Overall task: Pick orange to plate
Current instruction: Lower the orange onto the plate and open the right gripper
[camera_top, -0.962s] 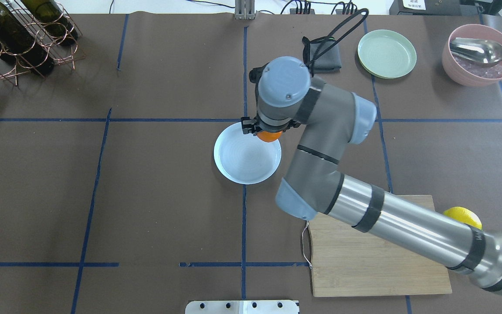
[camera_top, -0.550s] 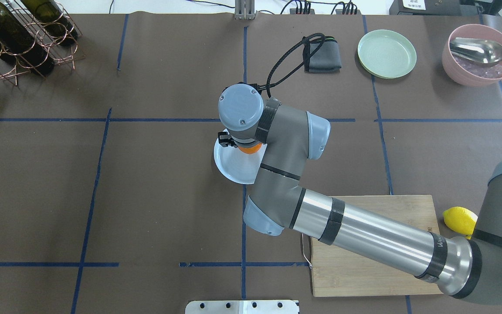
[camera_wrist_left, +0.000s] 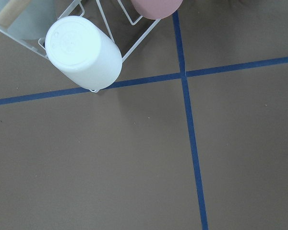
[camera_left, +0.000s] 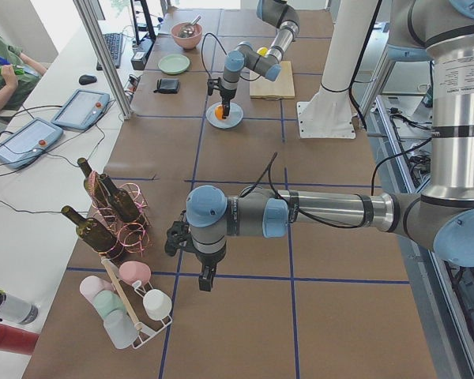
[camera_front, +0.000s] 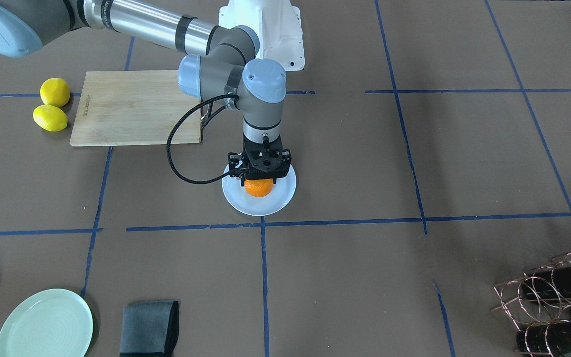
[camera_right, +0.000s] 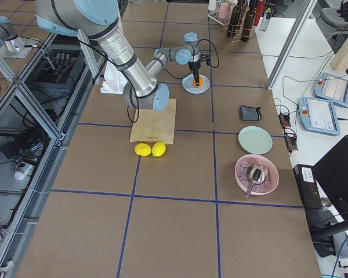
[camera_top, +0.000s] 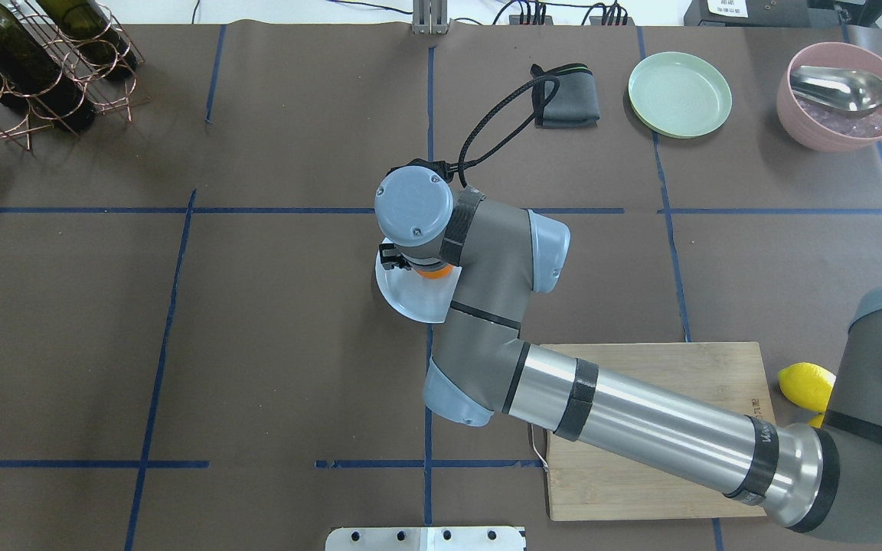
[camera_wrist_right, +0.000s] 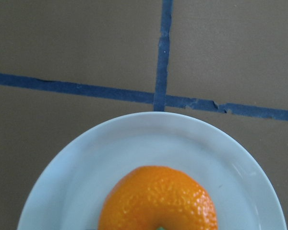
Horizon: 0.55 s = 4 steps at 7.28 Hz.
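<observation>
The orange is over the middle of the small white plate, down at or just above its surface. My right gripper points straight down and is opening around the orange from above. From overhead the wrist covers most of the plate, and only a sliver of orange shows. The right wrist view has the orange low in frame with the plate rim around it. My left gripper hangs over bare table far from the plate; I cannot tell whether it is open or shut.
Two lemons lie beside a wooden cutting board. A pale green plate, a grey cloth and a pink bowl with a spoon stand along the far side. A bottle rack and a cup rack are near the left arm.
My right arm has swung left and come lower, carrying the orange from the plate's far right rim to over its middle. The wrist now covers most of the plate.
</observation>
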{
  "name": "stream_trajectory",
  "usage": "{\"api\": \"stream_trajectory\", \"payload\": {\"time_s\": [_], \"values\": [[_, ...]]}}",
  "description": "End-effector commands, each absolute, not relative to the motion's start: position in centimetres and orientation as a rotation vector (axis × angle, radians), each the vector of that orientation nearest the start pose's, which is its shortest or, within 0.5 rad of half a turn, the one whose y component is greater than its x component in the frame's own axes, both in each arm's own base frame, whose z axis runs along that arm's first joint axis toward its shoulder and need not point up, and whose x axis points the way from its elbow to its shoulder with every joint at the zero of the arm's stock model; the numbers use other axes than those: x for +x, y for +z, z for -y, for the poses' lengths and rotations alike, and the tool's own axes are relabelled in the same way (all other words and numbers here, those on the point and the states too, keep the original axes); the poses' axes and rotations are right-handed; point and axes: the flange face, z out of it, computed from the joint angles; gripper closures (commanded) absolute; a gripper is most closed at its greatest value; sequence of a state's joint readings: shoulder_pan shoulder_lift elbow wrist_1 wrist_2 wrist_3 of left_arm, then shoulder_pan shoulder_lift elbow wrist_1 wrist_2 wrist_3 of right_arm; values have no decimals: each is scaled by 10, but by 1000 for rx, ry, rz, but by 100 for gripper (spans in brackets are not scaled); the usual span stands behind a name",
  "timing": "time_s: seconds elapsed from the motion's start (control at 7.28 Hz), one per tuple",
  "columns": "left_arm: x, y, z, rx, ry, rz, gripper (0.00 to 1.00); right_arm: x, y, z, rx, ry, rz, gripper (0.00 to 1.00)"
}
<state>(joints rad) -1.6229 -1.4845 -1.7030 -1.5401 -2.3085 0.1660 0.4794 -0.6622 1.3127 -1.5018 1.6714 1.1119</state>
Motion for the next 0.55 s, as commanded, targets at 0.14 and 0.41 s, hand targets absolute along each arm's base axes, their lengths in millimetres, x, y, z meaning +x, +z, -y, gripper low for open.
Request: {"api": "stream_trajectory", "payload": {"time_s": [0.14,0.41], "values": [[-90,641,451,93,113,-732,0,-573,170,518,224,-22,770,0],[-89,639,452,96,116,-732,0,-444,182,554,227,-137,776,0]]}}
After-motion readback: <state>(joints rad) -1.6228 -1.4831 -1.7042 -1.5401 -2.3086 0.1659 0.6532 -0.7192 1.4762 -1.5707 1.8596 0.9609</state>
